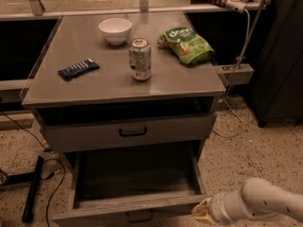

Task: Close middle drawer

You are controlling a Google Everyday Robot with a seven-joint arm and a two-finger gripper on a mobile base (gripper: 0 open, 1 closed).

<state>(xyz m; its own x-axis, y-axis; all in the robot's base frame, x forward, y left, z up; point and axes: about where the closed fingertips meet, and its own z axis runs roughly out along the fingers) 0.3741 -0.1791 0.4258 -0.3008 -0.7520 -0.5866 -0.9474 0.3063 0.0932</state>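
Grey middle drawer [135, 204] stood pulled far out beneath the table [109, 83].
Gripper [201, 212] sat just beside its front right corner, jaws partly open; speckled floor [255, 160] lay open rightward.

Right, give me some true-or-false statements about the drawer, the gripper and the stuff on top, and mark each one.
1. The middle drawer is pulled well out. True.
2. The gripper hangs over the can. False: it is low on the right, by the drawer's front right corner.
3. The bowl stands behind the can. True.
4. The bag lies in the open drawer. False: it lies on the cabinet top, right of the can.
5. The can lies on its side. False: it stands upright.
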